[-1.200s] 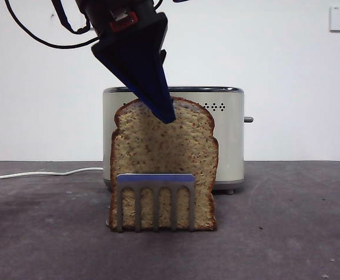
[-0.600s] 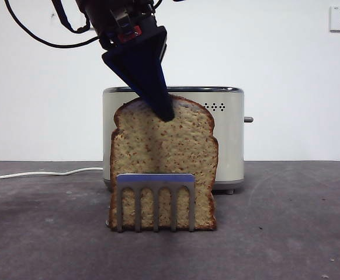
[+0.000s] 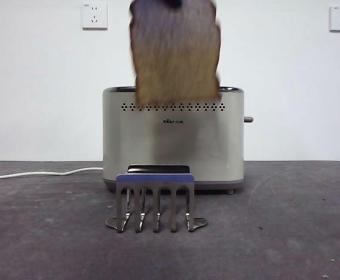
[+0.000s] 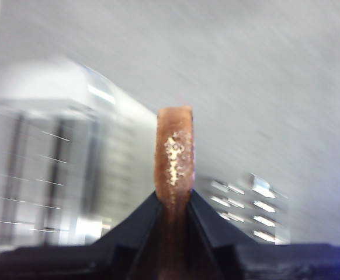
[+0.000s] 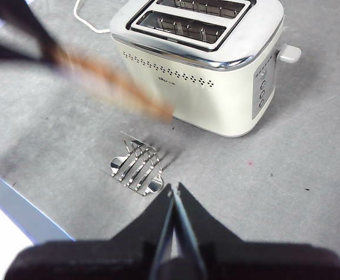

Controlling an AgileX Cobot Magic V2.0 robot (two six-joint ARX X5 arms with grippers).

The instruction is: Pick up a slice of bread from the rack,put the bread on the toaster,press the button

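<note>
The slice of bread [image 3: 174, 52] hangs in the air in front of the toaster [image 3: 173, 140], its top at the picture's upper edge. My left gripper [image 4: 173, 201] is shut on the slice of bread [image 4: 173, 163], seen edge-on between the jaws; only a dark tip of that gripper [image 3: 173, 3] shows in the front view. The steel rack [image 3: 154, 198] stands with no slice in it, in front of the toaster. The button [image 3: 249, 119] sticks out of the toaster's right end. My right gripper [image 5: 174, 189] is shut on nothing, high above the rack [image 5: 138, 166] and toaster [image 5: 205, 70], whose two slots are open.
A white cord [image 3: 41, 172] runs left from the toaster along the table. The right wrist view shows the table's edge [image 5: 18, 210] at the lower left. Two wall sockets [image 3: 94, 16] sit on the white back wall.
The left gripper has lifted the slice of bread straight up out of the rack, its lower edge still below the toaster's top. The rack now stands bare.
</note>
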